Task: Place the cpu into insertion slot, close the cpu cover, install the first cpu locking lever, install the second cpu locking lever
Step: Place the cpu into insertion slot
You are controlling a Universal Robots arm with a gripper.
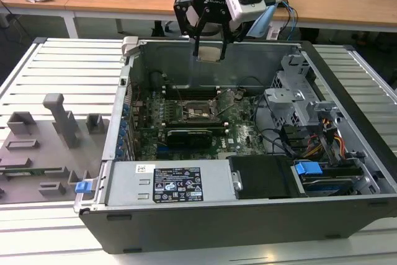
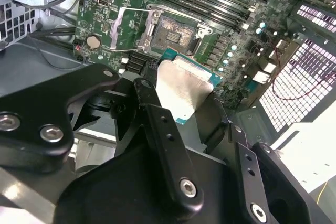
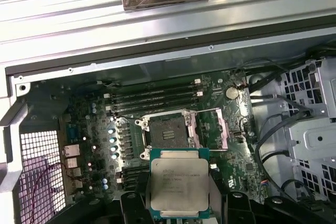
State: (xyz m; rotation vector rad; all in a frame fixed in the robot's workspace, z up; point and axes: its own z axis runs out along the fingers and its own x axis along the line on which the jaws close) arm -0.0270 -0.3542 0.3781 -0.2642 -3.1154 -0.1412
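My gripper [image 1: 209, 53] hangs above the motherboard in the open computer case [image 1: 118, 128], shut on the cpu [image 1: 210, 51]. Both wrist views show the cpu [image 2: 184, 90] [image 3: 177, 182] flat between the black fingers [image 2: 157, 124], silvery top plate showing. On the green motherboard [image 1: 245, 134] below, the insertion slot [image 1: 197, 110] [image 2: 176, 31] [image 3: 168, 129] lies bare with its dark centre exposed. The cpu cover [image 2: 131, 24] [image 3: 216, 129] stands swung open beside the slot. The cpu is well above the slot and roughly straight over it.
Long black memory slots [image 3: 152, 95] run beside the slot. A drive cage [image 1: 291, 100] and cables [image 1: 304, 138] fill the exterior view's right of the case, and a power supply [image 1: 167, 181] sits at the front. Grey fixtures [image 1: 59, 122] stand on the slatted table.
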